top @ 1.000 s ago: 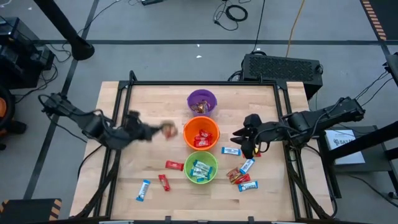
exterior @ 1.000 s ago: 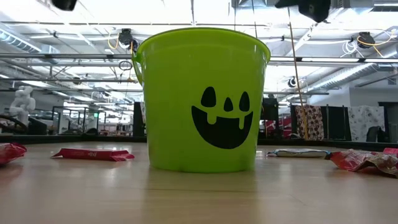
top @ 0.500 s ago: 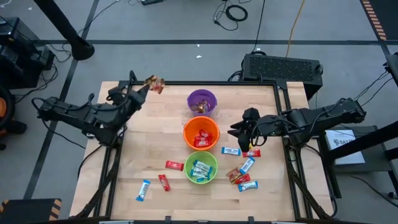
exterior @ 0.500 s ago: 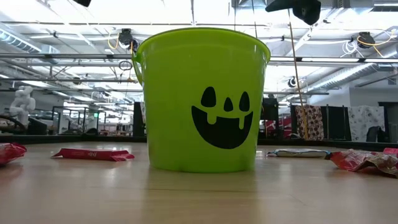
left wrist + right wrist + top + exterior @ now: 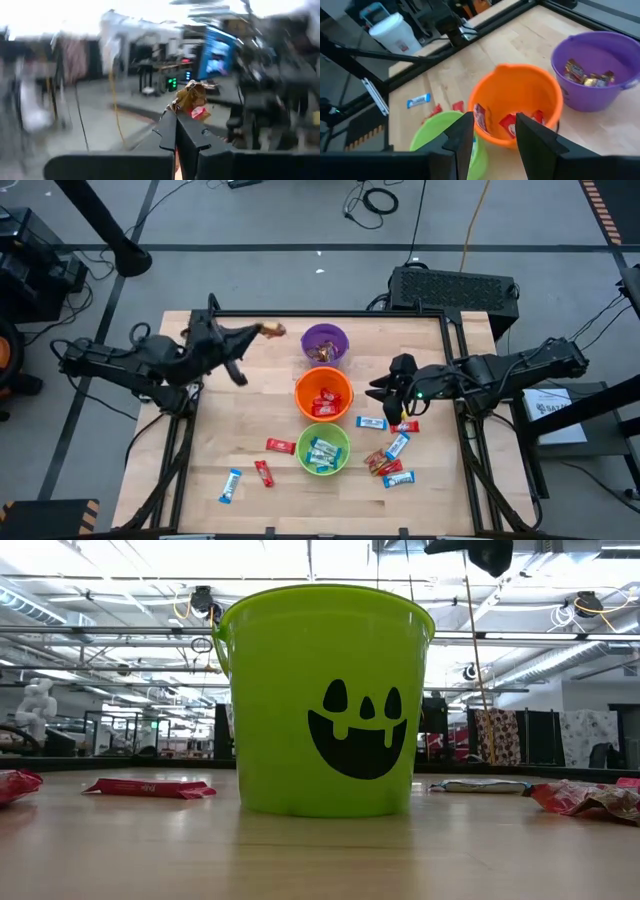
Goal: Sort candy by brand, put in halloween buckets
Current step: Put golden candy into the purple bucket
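Note:
My left gripper [image 5: 260, 332] hovers above the table's far left part, just left of the purple bowl [image 5: 325, 343], and is shut on a brown/orange candy [image 5: 273, 330]. The orange bowl [image 5: 323, 393] and the green bowl [image 5: 322, 448] stand in a row nearer than the purple one; each holds candy. My right gripper [image 5: 492, 131] is open and holds nothing; it hangs right of the orange bowl [image 5: 520, 107]. Loose red and blue-and-white bars lie flat on the table, among them a blue one [image 5: 371, 422] and a red one [image 5: 280, 445]. My left gripper pinches the brown/orange candy by one end [image 5: 182, 107] between its two shut fingertips [image 5: 169, 127]. The fingers reach about level, pointing toward the table's right. The rest of the wrapper sticks out past the tips, lifted clear of the table.
The green bowl [image 5: 325, 700] with its black face fills the low view; red wrappers [image 5: 150, 787] lie to its left, more candy [image 5: 585, 798] to its right. A black frame rail [image 5: 330, 313] runs along the table's far edge. Bare wood lies left of the bowls.
My left gripper, shut on the candy, has risen from beside the orange bowl, swung to the table's far left corner, then moved right toward the purple bowl. The candy has gone with it, clear of the table. My right gripper has shifted slightly toward the far edge.

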### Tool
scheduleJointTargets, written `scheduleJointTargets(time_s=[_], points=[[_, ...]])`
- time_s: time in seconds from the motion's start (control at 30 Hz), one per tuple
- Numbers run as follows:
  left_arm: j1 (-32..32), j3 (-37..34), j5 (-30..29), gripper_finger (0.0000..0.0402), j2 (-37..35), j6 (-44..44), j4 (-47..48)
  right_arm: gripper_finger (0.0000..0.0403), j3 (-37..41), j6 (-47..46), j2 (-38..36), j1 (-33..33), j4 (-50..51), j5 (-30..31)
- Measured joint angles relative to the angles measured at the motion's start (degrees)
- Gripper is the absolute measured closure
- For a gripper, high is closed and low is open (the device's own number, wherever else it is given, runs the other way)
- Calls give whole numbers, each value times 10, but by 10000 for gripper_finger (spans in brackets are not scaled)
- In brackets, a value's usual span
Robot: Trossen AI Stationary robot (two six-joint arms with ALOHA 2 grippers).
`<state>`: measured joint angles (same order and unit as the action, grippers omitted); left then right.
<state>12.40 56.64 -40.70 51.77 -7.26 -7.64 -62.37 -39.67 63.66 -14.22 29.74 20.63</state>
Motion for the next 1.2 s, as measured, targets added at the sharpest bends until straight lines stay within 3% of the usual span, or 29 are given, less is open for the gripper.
scheduleJointTargets(time_s=[0.07,0.17,0.47,0.67,0.9,1.03,1.2], points=[[0,0,27,398,0,-83,-11,266,0,0,0,0,-13,-8],[0,0,33,398,0,-125,-24,266,0,-6,0,0,-29,-15],[0,0,48,398,0,-135,-25,266,0,-48,0,0,-30,-15],[-1,0,-8,397,3,-11,-27,266,0,-64,0,0,-30,-15],[-24,0,-80,396,27,237,-21,266,0,-64,0,0,-29,-15],[-61,0,-69,395,60,299,-23,266,0,-62,0,0,-15,-15],[-120,0,13,395,115,310,-24,266,0,-62,-9,2,23,-15]])
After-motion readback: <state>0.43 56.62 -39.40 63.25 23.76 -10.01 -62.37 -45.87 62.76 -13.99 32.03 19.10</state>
